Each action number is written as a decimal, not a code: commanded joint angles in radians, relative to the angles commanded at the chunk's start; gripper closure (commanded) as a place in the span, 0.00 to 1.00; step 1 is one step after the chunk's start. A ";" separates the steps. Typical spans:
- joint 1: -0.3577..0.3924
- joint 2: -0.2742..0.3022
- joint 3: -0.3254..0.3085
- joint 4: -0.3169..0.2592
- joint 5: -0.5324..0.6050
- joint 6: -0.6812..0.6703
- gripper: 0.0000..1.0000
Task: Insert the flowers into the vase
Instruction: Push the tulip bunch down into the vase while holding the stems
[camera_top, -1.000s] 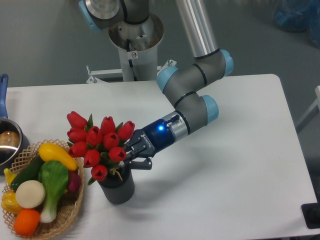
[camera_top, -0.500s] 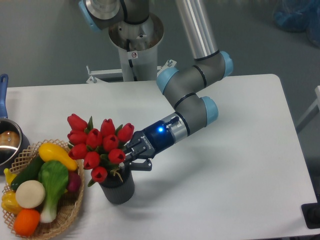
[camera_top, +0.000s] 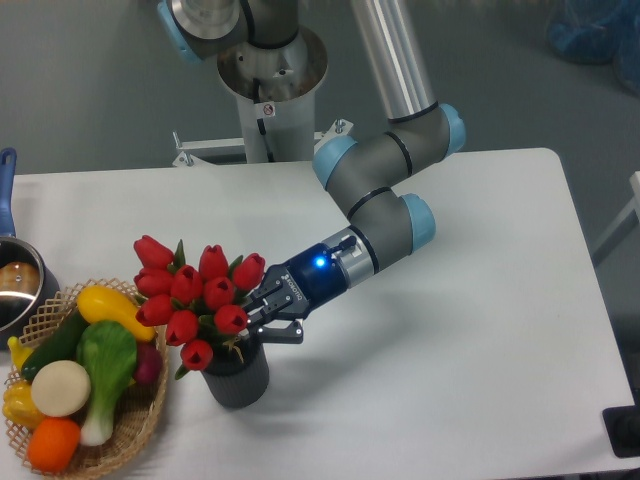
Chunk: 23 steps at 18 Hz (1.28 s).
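The bunch of tulip buds (camera_top: 195, 300) is bright red, with green leaves and stems showing between the heads. Below it, the short ribbed cylindrical vase (camera_top: 238, 380) is dark grey. The gripper (camera_top: 262, 320) is black, with a glowing blue ring behind it on a silver arm with light-blue joint caps. The table (camera_top: 460, 380) is plain white. Left of the vase, the woven wicker basket (camera_top: 140, 425) is tan and holds yellow, green, white, orange and purple toy vegetables (camera_top: 85, 365).
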 joint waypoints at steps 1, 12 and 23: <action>0.000 0.000 -0.006 0.000 0.000 0.000 0.77; 0.000 0.002 -0.032 0.005 0.000 0.028 0.77; 0.000 0.002 -0.026 0.005 0.000 0.028 0.77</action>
